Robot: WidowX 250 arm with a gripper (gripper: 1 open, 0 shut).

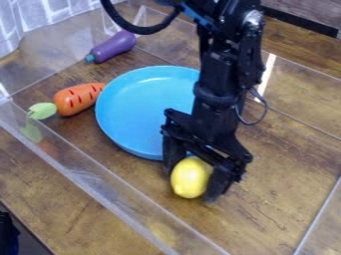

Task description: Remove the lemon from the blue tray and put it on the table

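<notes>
Resting on the table (280, 214) near its front edge, 1 lemon (190, 178) sits just outside the rim of 1 blue tray (134, 110), between the parted fingers of 1 claw (202, 175) pointing down. Farther back lie 1 carrot (75, 98) and 1 eggplant (112, 45). No writing is readable.

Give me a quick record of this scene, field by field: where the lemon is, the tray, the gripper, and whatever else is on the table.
lemon: on the table, just off the tray's near-right rim, between the fingers
blue tray: empty, flat on the table
gripper: pointing down over the lemon, fingers spread either side of it
carrot: on the table, left of the tray
eggplant: on the table, beyond the tray at upper left
task status: lemon out of the tray
</notes>
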